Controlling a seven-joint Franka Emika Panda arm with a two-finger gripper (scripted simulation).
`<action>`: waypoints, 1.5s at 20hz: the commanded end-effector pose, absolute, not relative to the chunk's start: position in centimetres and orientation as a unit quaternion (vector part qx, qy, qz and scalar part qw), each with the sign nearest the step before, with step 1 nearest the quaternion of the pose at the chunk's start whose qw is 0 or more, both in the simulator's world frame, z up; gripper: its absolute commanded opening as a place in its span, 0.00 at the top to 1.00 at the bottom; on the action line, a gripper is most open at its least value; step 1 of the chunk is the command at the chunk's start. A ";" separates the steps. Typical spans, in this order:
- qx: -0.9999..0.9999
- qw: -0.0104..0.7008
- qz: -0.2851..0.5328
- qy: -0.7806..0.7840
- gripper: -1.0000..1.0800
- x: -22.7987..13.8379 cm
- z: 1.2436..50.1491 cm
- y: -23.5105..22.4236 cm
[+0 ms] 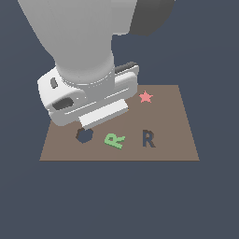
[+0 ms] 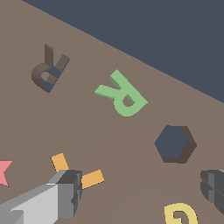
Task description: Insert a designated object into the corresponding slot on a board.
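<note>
The green letter R (image 1: 115, 140) (image 2: 124, 96) lies flat on the brown board (image 1: 177, 140) (image 2: 83, 131), near its front edge. The dark R-shaped slot (image 1: 148, 139) (image 2: 49, 70) is a short way off toward the exterior view's right, and nothing is in it. My gripper (image 1: 97, 118) (image 2: 140, 192) hangs above the board's left part, behind the green R and apart from it. It is open, with one finger (image 2: 65, 194) and the other finger (image 2: 213, 190) spread wide and nothing held between them.
A dark hexagonal hole (image 1: 84, 136) (image 2: 174, 143) sits beside the green R on the exterior view's left. A red star (image 1: 146, 96) (image 2: 3, 171) lies at the back of the board. An orange chevron (image 2: 89, 178) and a yellow G (image 2: 180, 214) lie under the gripper.
</note>
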State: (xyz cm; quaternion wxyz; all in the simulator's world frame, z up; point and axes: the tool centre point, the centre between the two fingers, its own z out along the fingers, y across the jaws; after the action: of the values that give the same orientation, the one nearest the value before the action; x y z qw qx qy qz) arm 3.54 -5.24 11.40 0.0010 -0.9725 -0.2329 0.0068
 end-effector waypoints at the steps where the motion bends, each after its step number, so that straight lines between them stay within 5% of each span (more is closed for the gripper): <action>1: -0.959 0.001 0.006 -0.284 0.04 4.4 10.5 -5.0; 30: -0.819 0.000 0.000 -0.574 0.04 8.9 5.0 -1.5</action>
State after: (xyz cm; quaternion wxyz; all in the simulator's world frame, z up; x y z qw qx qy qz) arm 8.87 -1.50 5.00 0.0002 -0.8198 -0.5726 0.0001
